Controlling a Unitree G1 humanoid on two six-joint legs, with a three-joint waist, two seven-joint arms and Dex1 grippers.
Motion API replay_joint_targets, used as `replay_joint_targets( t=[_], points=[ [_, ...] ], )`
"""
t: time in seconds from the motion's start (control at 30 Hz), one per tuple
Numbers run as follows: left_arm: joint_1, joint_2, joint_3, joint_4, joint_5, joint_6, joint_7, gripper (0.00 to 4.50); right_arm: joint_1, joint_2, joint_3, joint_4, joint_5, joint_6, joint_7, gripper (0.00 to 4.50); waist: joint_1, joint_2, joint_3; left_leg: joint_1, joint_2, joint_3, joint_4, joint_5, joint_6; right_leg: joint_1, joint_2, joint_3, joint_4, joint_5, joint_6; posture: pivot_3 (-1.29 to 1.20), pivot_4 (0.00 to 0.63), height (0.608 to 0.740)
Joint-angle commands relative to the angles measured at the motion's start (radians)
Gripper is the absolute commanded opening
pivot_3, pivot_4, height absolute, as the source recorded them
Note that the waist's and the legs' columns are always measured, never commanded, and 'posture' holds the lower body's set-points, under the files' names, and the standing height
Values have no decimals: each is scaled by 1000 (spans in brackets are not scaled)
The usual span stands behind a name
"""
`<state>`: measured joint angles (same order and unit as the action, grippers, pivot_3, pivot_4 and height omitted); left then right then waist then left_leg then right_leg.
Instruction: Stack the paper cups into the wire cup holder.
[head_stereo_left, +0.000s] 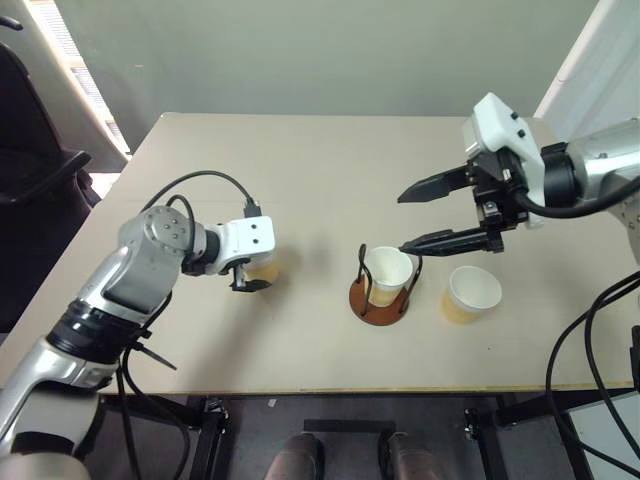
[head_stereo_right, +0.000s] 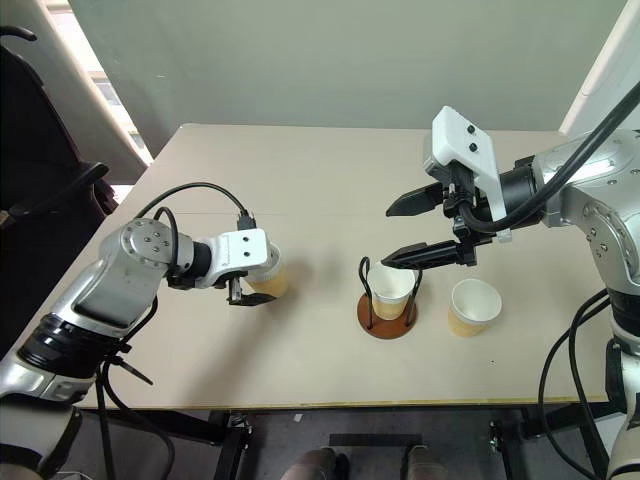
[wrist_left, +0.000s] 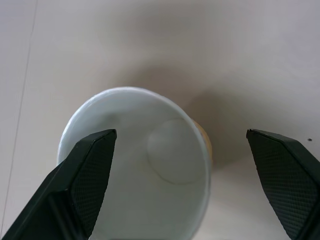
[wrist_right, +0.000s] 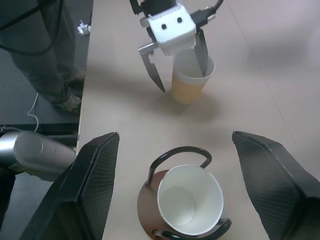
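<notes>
My left hand is spread wide around the left cup, which stands upright on the table, mouth up, one finger outside its wall and the other dipping over its rim. The holder, one cup already in it, lies to that cup's right. My right hand hovers above it, apart and empty, with a third cup beside.

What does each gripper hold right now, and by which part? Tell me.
Nothing is held. The left gripper stands open around a paper cup on the table, not closed on it. The right gripper hangs open above the wire cup holder.
</notes>
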<state>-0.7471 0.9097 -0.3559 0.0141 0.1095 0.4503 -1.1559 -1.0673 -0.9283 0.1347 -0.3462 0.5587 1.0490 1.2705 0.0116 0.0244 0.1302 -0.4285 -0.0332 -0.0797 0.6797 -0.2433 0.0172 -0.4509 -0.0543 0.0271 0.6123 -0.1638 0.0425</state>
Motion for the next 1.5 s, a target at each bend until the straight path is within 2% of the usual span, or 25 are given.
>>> replay_joint_targets(
  t=[0.03,0.37,0.4,0.43,0.63,0.8,1.07,1.37,1.5],
  points=[
    [-36,-15,3,47,29,-65,-1,3963,-3,-22,-20,-28,23,3,-12,3826,0,0,0,0,0,0,0,0,0,0,0,0,0,0,0,0,150,740],
    [-72,-29,30,124,-5,-181,-91,488,28,-27,-52,-28,56,-33,-19,3826,1,0,0,-1,0,0,0,0,0,0,0,0,0,1,1,0,150,740],
    [-76,-28,31,127,-9,-185,-100,166,32,-26,-56,-25,56,-46,-20,3826,1,0,0,-1,0,0,0,0,0,0,0,0,0,1,1,0,150,740],
    [-80,-27,34,127,-16,-186,-113,38,38,-22,-61,-22,58,-62,-20,3826,1,0,0,-1,0,0,1,0,0,0,0,0,0,1,1,0,150,740],
    [-107,-20,48,104,-56,-181,-185,38,64,16,-102,10,93,-91,-48,3826,1,0,0,-1,0,0,1,0,1,0,0,0,0,2,3,0,150,740],
    [-167,-33,73,59,-132,-134,-261,38,111,5,-113,42,82,-137,-52,3826,1,0,0,-2,0,0,2,0,1,0,0,0,-1,3,6,0,150,740],
    [-340,-80,80,103,-224,-97,-369,38,220,-92,-149,52,80,-160,-29,3826,5,0,0,-4,0,0,3,-1,3,-1,0,-1,-2,5,9,0,150,740],
    [-501,-222,33,187,-252,-136,-449,38,408,-233,-272,-56,110,-167,-26,3826,10,0,0,-7,0,2,3,-2,5,-1,-1,-1,-3,8,15,0,150,740],
    [-557,-274,-21,186,-328,-136,-459,38,440,-268,-330,-93,142,-148,-37,3826,10,0,0,-7,1,3,4,-3,6,-1,-2,0,-3,9,17,0,150,740]
  ],
)
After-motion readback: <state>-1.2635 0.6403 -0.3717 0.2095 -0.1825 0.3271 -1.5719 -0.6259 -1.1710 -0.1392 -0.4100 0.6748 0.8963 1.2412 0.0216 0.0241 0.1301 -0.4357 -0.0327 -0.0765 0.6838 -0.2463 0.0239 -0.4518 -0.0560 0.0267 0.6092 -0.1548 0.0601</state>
